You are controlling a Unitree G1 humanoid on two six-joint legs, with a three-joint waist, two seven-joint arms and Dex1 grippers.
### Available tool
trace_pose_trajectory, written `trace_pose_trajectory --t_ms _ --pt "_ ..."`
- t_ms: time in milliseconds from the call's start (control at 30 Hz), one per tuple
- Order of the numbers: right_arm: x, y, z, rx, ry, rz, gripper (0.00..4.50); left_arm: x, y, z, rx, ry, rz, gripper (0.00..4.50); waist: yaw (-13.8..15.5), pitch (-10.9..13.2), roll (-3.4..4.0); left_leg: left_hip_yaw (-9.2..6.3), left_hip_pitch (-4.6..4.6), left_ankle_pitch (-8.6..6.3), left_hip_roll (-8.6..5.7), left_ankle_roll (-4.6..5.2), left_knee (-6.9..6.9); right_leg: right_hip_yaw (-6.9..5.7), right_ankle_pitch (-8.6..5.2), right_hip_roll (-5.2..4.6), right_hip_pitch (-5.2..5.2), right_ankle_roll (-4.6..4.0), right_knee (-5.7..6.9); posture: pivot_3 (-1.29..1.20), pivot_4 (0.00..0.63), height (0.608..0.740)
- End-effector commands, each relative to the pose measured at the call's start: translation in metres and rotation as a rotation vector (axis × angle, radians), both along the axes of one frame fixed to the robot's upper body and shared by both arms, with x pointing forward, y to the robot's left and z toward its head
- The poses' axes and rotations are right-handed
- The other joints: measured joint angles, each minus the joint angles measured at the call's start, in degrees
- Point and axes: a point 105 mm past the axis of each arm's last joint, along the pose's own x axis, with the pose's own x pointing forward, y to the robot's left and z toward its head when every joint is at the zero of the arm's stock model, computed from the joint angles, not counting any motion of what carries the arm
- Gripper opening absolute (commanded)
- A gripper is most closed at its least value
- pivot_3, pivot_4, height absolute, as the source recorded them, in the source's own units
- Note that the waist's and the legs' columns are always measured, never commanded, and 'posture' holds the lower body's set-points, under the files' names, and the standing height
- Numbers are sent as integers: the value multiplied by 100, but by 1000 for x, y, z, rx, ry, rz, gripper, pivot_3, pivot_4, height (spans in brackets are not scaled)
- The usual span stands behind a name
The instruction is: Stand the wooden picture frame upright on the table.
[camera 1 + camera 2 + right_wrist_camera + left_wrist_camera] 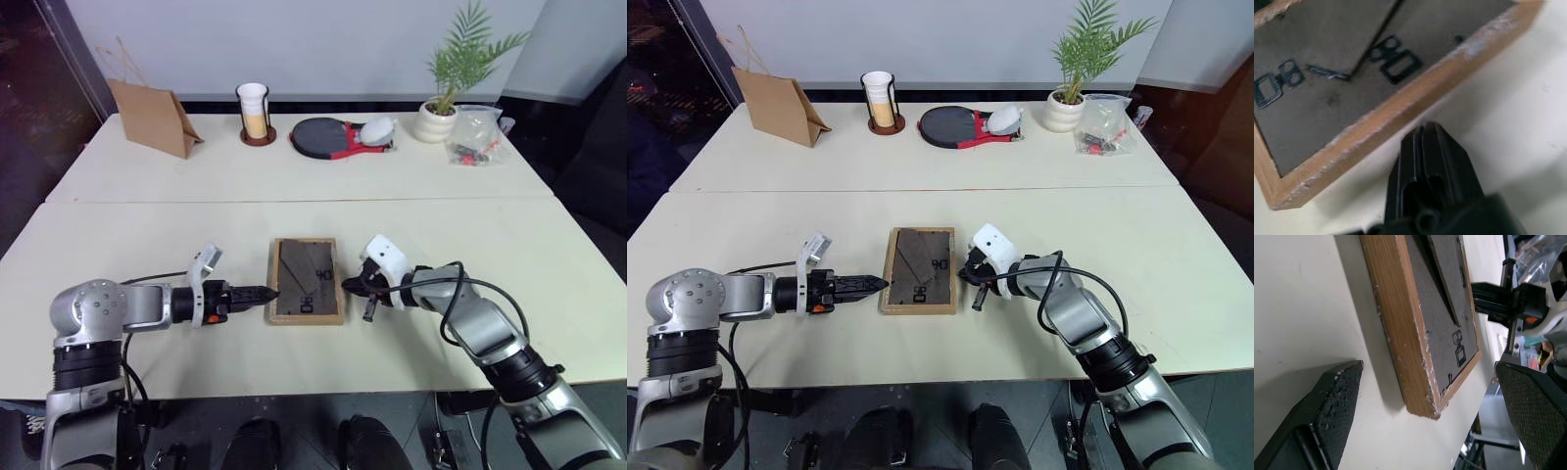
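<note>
On the near half of the table (147, 186), just my side of the seam, the frame (306, 281) lies flat with its dark back panel up, so I can't see the portrait side at all. My left gripper (266, 292) comes in low from the left with its tips just beside the frame's left edge; from the head views the two fingers overlap and look like one point, but my left wrist view shows the fingers (1327, 411) spread wide with the frame's near corner between them and nothing clasped. My right gripper (349, 286) sits just beside the frame's right edge, its fingers (1430, 161) pressed together and empty; from the blurred right wrist view I can't tell whether the tip actually touches the wood or stops just short. The fold-out stand on the back looks folded down, though I can't make out the hinge clearly. Along the far edge stand a paper bag (152, 117), a cup (253, 110), a paddle (328, 137), a potted plant (446, 93) and a clear bag (477, 135) whose contents I can't identify.
</note>
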Motion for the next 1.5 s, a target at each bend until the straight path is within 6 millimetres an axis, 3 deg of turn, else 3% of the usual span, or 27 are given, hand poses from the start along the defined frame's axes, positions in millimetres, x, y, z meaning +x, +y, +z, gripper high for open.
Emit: trace_pose_trajectory --t_ms 33,300,400,567,633,767,900,1000,1100,1200,1333,1500 --pt "-3 23 4 15 -22 83 0 -4 -6 -14 -19 66 8 4438 -4 -2 -2 -1 3 0 -4 0 0 0 0 -1 4 0 0 0 150 740" --pt "-4 46 7 43 -18 134 0 -13 -9 -34 -65 138 19 4438 -4 -30 6 -26 14 0 -19 -1 0 -17 -1 -11 26 -1 -3 0 150 740" --pt "-4 44 7 39 -17 130 0 -13 -10 -32 -98 134 20 3541 3 -31 7 -33 13 0 -22 -1 0 -22 -1 -19 31 -2 -6 0 150 740" --pt "-4 35 7 26 -20 110 0 -9 -7 -21 -181 109 32 1213 17 -31 5 -52 8 0 -28 -1 0 -40 -2 -31 42 -3 -19 0 150 740" --pt "-2 28 9 18 -33 92 0 -9 -7 -14 -219 92 30 1077 5 -31 5 -64 10 0 -32 -1 0 -55 -3 -49 51 -5 -26 0 150 740" --pt "4 2 35 13 -106 27 0 -8 -9 1 -290 41 16 1077 9 -30 4 -73 0 0 -36 -1 0 -67 -3 -65 47 -5 -29 0 150 740" --pt "10 -25 87 88 -190 -50 0 -6 -13 10 -331 -1 17 1077 14 -26 4 -77 -5 -1 -38 -1 -4 -72 -2 -69 46 -4 -38 0 150 740" --pt "9 -27 123 192 -209 -48 0 -6 -19 20 -360 -43 -5 1077 -8 -26 4 -78 -6 -1 -37 -1 -7 -72 -2 -70 45 -4 -42 0 150 740" --pt "4 -9 141 340 -133 22 857 -7 -26 28 -376 -80 -31 1077 -10 -26 4 -82 -5 -1 -35 -1 -14 -74 -2 -69 46 -4 -45 0 150 740" --pt "-2 14 145 434 -26 113 2365 -7 -33 34 -389 -109 -49 1077 -13 -26 4 -85 -5 -1 -35 -1 -22 -76 -1 -69 47 -3 -54 0 150 740" --pt "2 27 144 472 30 150 4448 -8 -37 38 -393 -133 -56 1077 8 -26 4 -84 -9 -1 -40 -1 -32 -77 -1 -77 46 -2 -70 0 150 740" --pt "8 39 143 491 69 179 4448 -13 -39 37 -390 -140 -60 1077 0 -26 4 -81 -13 -1 -43 -1 -38 -76 0 -83 46 -3 -81 0 150 740"
